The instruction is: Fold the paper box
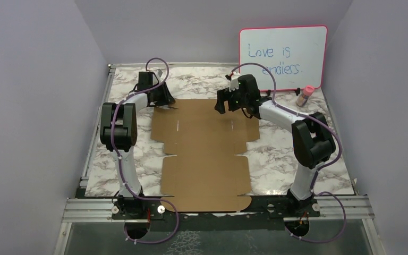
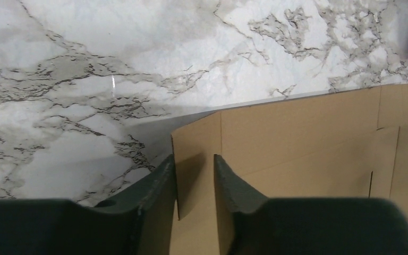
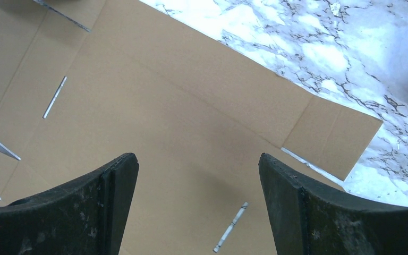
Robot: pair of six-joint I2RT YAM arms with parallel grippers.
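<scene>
The paper box (image 1: 204,154) is a flat brown die-cut cardboard sheet lying on the marble table, reaching from the near edge to well past the middle. My left gripper (image 1: 166,101) is at its far left corner. In the left wrist view the corner flap (image 2: 196,138) shows between the jaws of the left gripper (image 2: 194,158). A narrow gap remains, and the flap's cut edge runs along the left finger (image 2: 159,180). My right gripper (image 1: 222,106) hovers over the sheet's far right part. In the right wrist view the right gripper (image 3: 198,156) is wide open above bare cardboard (image 3: 154,106).
A pink-framed whiteboard (image 1: 284,56) leans on the back wall at the right. A small pink-capped bottle (image 1: 306,95) stands in front of it. Lilac walls close in the table on three sides. A metal rail (image 1: 212,210) runs along the near edge.
</scene>
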